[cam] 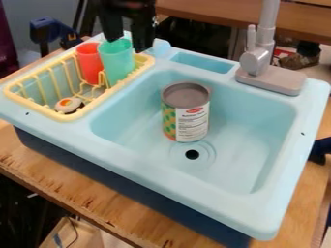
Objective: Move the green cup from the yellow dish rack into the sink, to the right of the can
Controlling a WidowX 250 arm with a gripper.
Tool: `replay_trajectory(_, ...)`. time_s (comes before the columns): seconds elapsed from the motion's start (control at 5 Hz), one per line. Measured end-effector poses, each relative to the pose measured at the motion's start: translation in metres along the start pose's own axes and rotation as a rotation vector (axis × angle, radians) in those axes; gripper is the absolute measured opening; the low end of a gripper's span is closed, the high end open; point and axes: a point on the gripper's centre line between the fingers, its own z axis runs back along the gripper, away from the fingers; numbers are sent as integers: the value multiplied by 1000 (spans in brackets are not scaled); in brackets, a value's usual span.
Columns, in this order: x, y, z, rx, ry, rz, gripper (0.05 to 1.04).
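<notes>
The black gripper (128,44) hangs down from the top edge, over the back of the yellow dish rack (46,112). It stands open at the rim of a green cup (117,65), one finger at the cup's mouth and the other just right of it. Whether they touch the cup I cannot tell. Directly left of the green cup, a red cup (89,63) stands in the rack. A small round white and orange object (68,104) lies in the rack's front corner. Upright in the basin, behind the drain, is a can (186,112) with a grey top.
The light blue toy sink (259,121) sits on a wooden table (97,198). A grey faucet (259,60) rises from the sink's back right. Between faucet and rack is a small recessed compartment (203,63). Dark blue clamp-like parts (45,31) stand behind the left corner.
</notes>
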Motion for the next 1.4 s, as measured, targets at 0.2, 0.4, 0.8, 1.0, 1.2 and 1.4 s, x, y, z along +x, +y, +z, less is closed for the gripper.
replay_trajectory(0.2, 7, -2, -17, 10, 17, -21, 1001)
replay_trajectory(0.4, 12, -7, -21, 23, 17, -32, 988)
replay_trajectory(0.8, 7, -10, -27, 55, 54, -11, 638)
replay_trajectory(1.0, 3, -11, -27, 47, 76, -19, 388)
replay_trajectory(1.2, -4, -17, -9, 14, 2, -52, 203)
replay_trajectory(1.4, -8, -17, 7, 32, -73, -71, 106)
